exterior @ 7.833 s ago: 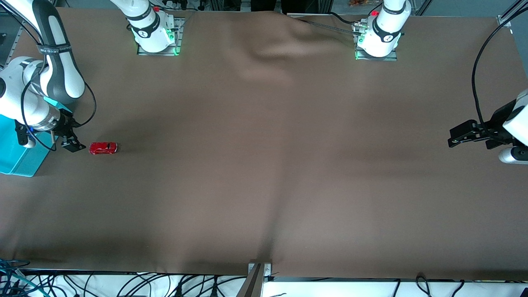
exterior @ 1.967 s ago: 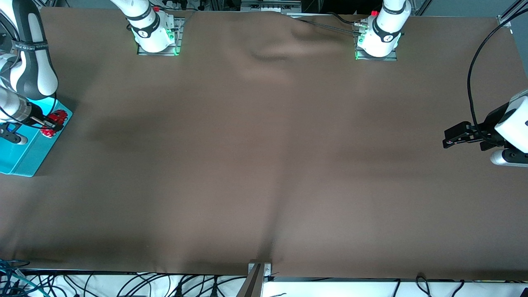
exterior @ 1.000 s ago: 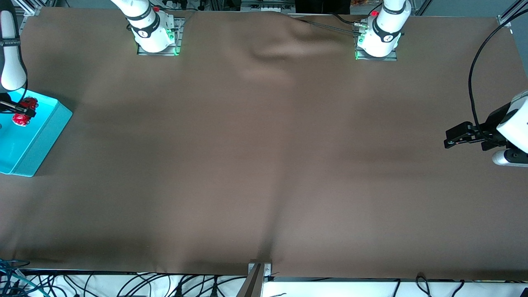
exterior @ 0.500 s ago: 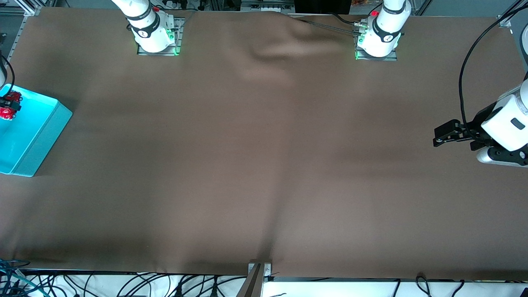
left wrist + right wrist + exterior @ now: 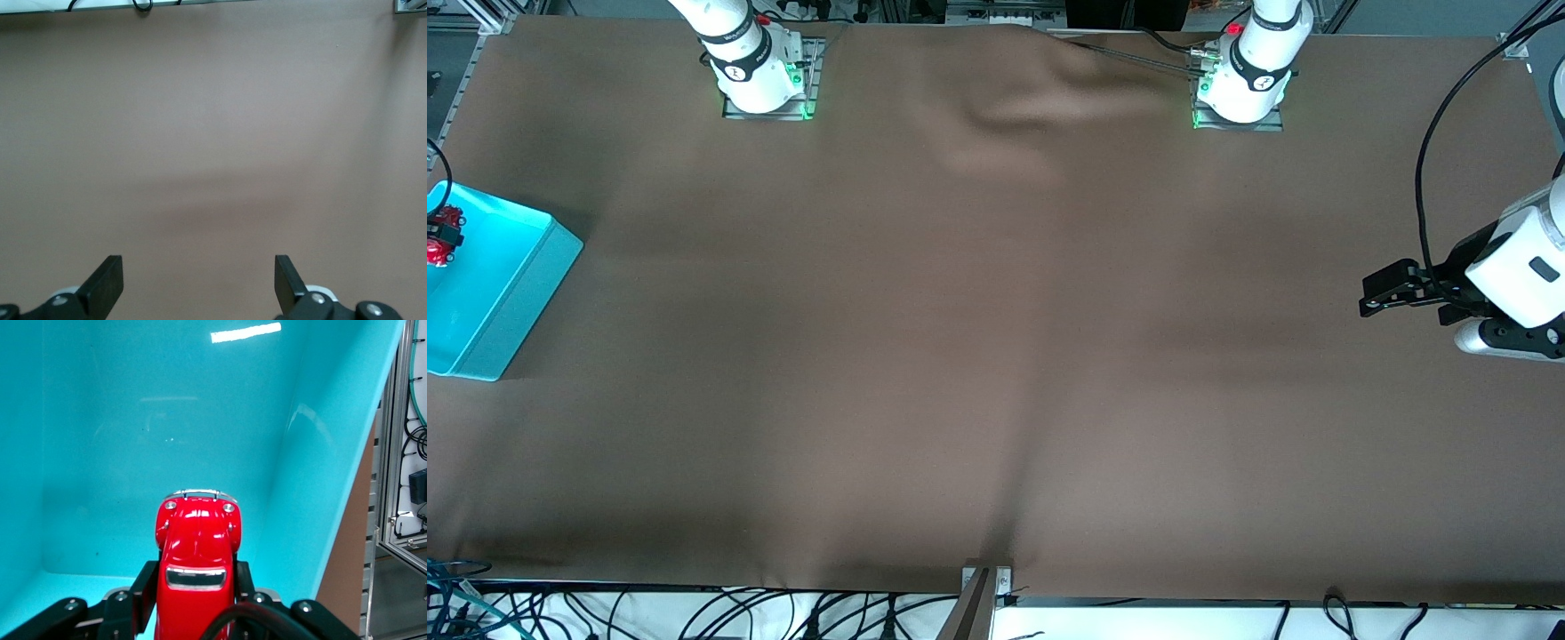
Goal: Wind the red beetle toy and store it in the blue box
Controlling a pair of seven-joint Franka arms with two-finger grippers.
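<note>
The blue box (image 5: 511, 280) sits at the right arm's end of the table, partly cut off by the view's edge. My right gripper (image 5: 434, 238) is shut on the red beetle toy (image 5: 438, 252) and holds it over the inside of the box. In the right wrist view the toy (image 5: 198, 550) sits between the black fingers (image 5: 145, 587), with the box's cyan floor and wall (image 5: 333, 487) below it. My left gripper (image 5: 1385, 292) is open and empty, above bare cloth at the left arm's end; its fingers (image 5: 107, 283) stand wide apart.
Brown cloth (image 5: 996, 338) covers the whole table, with wrinkles near the arms' bases. A metal bracket (image 5: 987, 582) sits at the table's near edge. Cables hang below that edge. An aluminium frame (image 5: 400, 453) stands beside the box.
My right gripper has carried the toy farther over the box toward the table's end, almost out of the front view. My left gripper moved a little toward the table's middle.
</note>
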